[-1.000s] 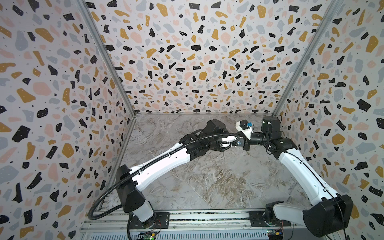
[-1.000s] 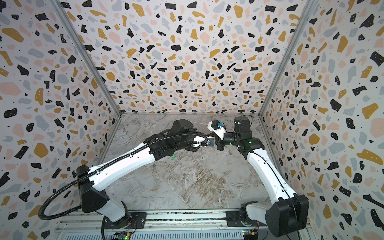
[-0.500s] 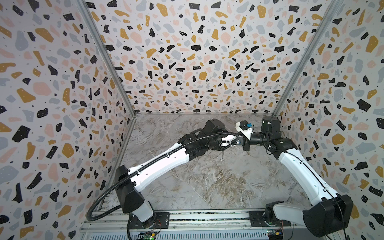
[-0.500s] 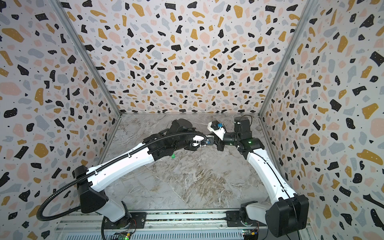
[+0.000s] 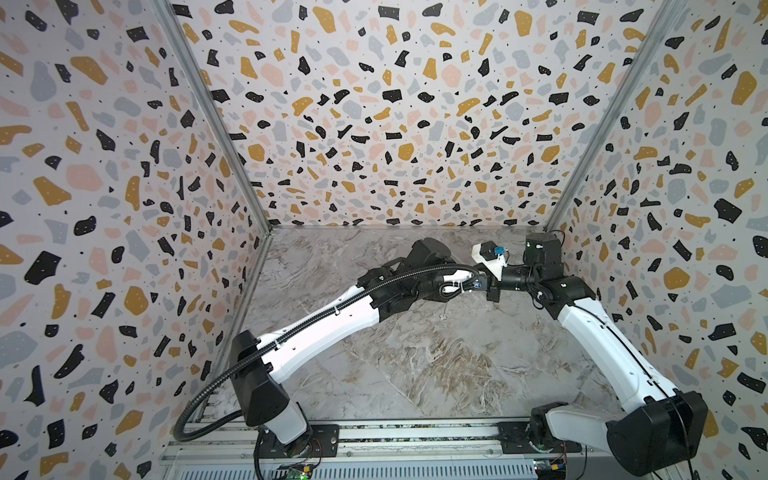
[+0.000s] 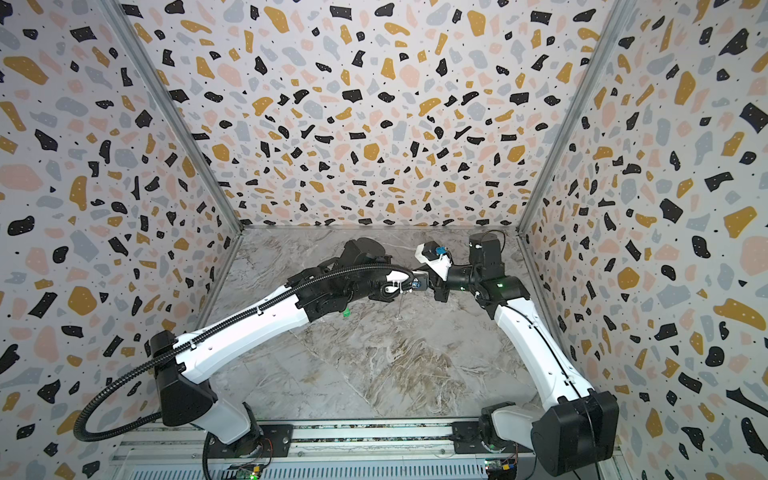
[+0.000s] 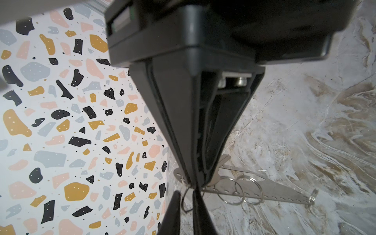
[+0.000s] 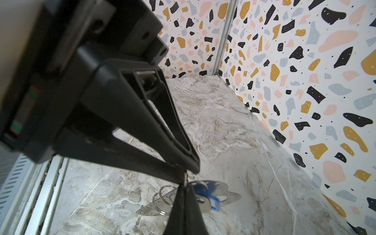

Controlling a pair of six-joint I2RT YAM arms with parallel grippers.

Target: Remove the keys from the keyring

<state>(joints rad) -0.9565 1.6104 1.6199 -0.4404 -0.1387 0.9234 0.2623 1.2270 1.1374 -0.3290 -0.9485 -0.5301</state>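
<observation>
The two arms meet up in the air at the back of the table (image 6: 374, 374). The right jaws are shut tight on one end of the keyring (image 7: 270, 190) and hold it up off the table. The left jaws stand tip to tip with the right jaws. They are still closing on a thin wire ring (image 7: 186, 200) at that same end, but just what sits between them is hard to see. The rest of the keyring sticks out past both sets of jaws.

The blue key (image 8: 203, 192) is right behind the tips of the right jaws, and it looks to be on the keyring. The green key (image 6: 345, 312) lies on the table, well away from both jaws, under the left arm. So I think one key is off, and the blue one has yet to come free.
</observation>
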